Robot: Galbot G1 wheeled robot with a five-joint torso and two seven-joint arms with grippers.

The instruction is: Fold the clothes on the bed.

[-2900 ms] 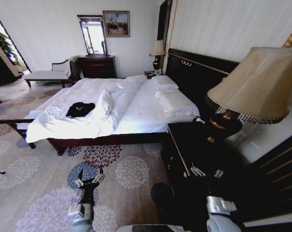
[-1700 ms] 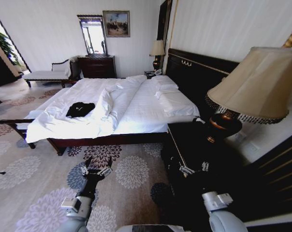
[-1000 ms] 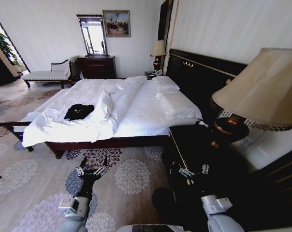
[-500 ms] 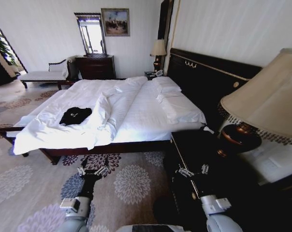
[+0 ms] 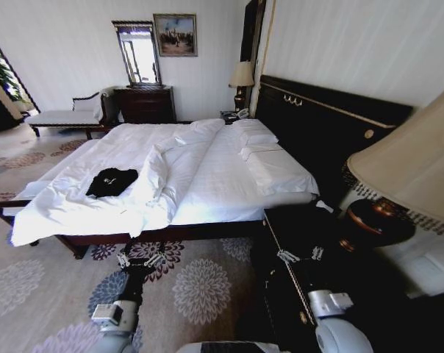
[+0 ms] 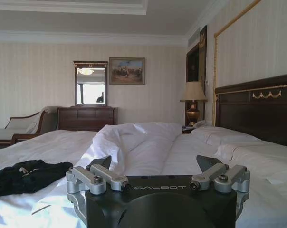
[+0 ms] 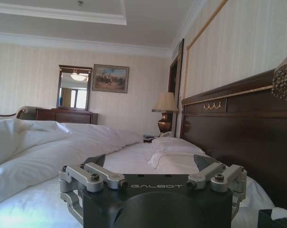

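clothes (image 5: 112, 182) crumpled on white bed (image 5: 229, 176)

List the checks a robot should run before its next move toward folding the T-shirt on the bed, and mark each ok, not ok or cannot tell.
1. T-shirt located on the bed: ok.
2. Left gripper open and holding nothing: ok.
3. Right gripper open and holding nothing: ok.
4. Grippers over the bed: not ok, both are short of it.
5. T-shirt spread flat: not ok, it lies bunched.
6. Right gripper free of the nightstand: cannot tell.
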